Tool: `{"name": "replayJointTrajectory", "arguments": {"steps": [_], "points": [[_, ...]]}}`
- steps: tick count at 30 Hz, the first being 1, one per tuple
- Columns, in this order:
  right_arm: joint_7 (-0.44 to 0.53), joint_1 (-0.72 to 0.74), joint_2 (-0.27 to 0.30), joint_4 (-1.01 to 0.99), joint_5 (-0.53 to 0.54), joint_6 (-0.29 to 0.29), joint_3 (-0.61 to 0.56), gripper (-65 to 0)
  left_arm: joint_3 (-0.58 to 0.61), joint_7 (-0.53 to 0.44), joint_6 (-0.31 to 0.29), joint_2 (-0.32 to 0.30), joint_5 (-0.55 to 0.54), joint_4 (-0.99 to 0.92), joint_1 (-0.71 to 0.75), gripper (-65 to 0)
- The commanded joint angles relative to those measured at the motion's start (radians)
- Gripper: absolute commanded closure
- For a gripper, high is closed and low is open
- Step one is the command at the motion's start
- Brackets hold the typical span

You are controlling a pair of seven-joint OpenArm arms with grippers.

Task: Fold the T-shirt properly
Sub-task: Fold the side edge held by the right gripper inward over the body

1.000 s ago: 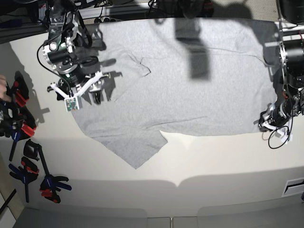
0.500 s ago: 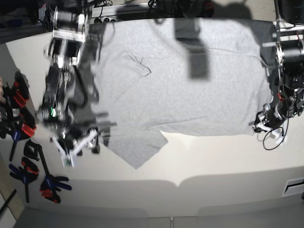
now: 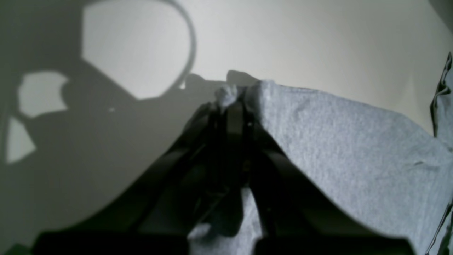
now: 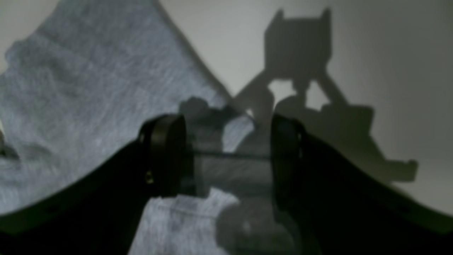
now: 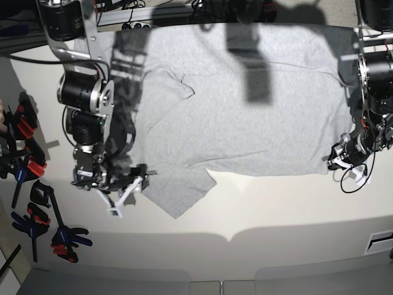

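Observation:
The light grey T-shirt (image 5: 245,123) lies spread flat across the table, plain side up, with one sleeve pointing to the near left. My left gripper (image 5: 338,161) sits at the shirt's near right corner. In the left wrist view it (image 3: 230,106) is shut on a small tuft of that T-shirt (image 3: 354,159) corner. My right gripper (image 5: 132,186) hangs low at the sleeve's left edge. Seen from the right wrist, it (image 4: 226,156) is open, its fingers (image 4: 166,152) straddling the edge of the T-shirt (image 4: 70,88) fabric below.
Several black, red and blue clamps (image 5: 27,160) lie along the table's left edge. Cables run along the back edge (image 5: 153,9). Bare table (image 5: 258,209) stretches in front of the shirt, and a dark shadow falls on the upper middle of the shirt.
The right arm swung from the sleeve's far side toward the front, down to the sleeve's near left edge, jaws still open. The left gripper closed on the corner, shifting slightly.

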Motion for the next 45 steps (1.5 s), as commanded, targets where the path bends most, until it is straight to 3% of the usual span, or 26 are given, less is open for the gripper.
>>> {"name": "replayJointTrajectory", "arguments": {"steps": [1, 8, 10, 14, 15, 25, 31, 33, 38, 42, 45], "points": [[0.016, 0.028, 0.002, 0.013, 0.002, 0.000, 0.002, -35.5, 0.001, 0.038, 0.010, -0.008, 0.028, 0.002, -0.011, 0.0], [-0.005, -0.016, -0.025, 0.013, 0.003, 0.000, 0.002, -35.0, 0.001, 0.056, 0.009, -0.008, -0.019, 0.002, -0.011, 0.0], [-0.033, -0.015, -0.027, 0.013, 0.003, 0.000, 0.002, -27.2, 0.001, 0.055, 0.009, -0.009, -0.043, 0.002, -0.011, 0.0], [-0.042, -0.007, -0.027, 0.014, 0.006, -0.001, 0.002, -1.3, 0.001, 0.055, 0.009, -0.009, -0.087, 0.002, -0.011, 0.0], [-0.036, -0.003, -0.027, 0.015, 0.012, -0.003, 0.002, 0.0, 0.001, 0.055, 0.009, -0.009, -0.087, 0.002, -0.011, 0.0], [-0.033, 0.096, -0.027, 0.021, 0.055, -0.034, 0.002, 0.0, 0.001, 0.064, 0.008, -0.018, -0.082, 0.003, -0.087, 0.0], [-0.093, 0.141, -0.027, 0.053, 0.063, -0.033, 0.002, 0.0, 0.001, 0.100, 0.008, -0.048, -0.083, 0.049, -0.122, 0.0], [-0.126, 0.127, -0.026, 0.098, 0.090, -0.019, 0.002, 0.0, 0.001, 0.119, -0.021, -0.061, -0.090, 0.072, -0.113, 0.0], [-0.212, 0.037, -0.011, 0.293, 0.201, 0.047, 0.002, 0.0, 0.001, 0.215, -0.139, -0.120, -0.303, 0.177, -0.030, 0.0], [-0.292, -0.069, -0.002, 0.503, 0.267, 0.050, 0.002, 0.0, -0.033, 0.274, -0.153, -0.161, -0.415, 0.293, 0.064, 0.0], [-0.356, -0.160, 0.006, 0.668, 0.331, 0.050, 0.002, 0.0, -0.136, 0.326, -0.153, -0.164, -0.470, 0.384, 0.155, 0.0]]}}
